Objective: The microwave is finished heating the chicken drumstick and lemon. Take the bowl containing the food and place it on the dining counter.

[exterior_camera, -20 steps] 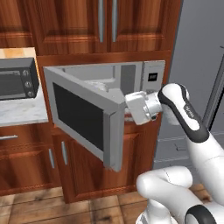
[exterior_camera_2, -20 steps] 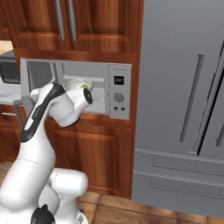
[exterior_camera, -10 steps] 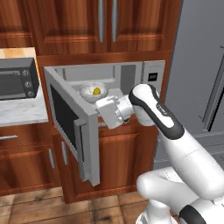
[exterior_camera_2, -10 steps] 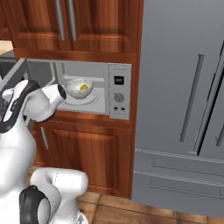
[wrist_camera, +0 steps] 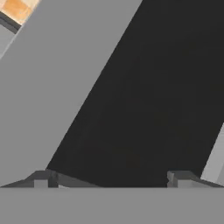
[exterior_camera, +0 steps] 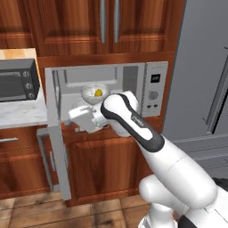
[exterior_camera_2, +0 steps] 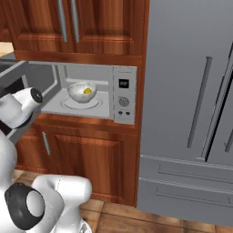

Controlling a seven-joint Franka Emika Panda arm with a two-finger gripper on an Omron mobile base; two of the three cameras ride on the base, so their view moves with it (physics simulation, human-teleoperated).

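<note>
The microwave stands open, its door swung wide to the left. On the turntable sits the whitish bowl with the yellow lemon inside. The chicken drumstick is hidden in the bowl. The dining counter is out of view. My gripper is low in front of the cavity, pointing at the inner face of the door, whose dark window is very close. Its fingertips stand wide apart, open, with nothing between them.
A dark toaster oven sits on a marble counter left of the door. A grey fridge stands to the right. Wooden cabinets are above the microwave and a wooden cupboard is below it.
The microwave door has swung further open to the left, with my hand following against it. The bowl with the lemon has come fully into view. The jaws stayed open.
</note>
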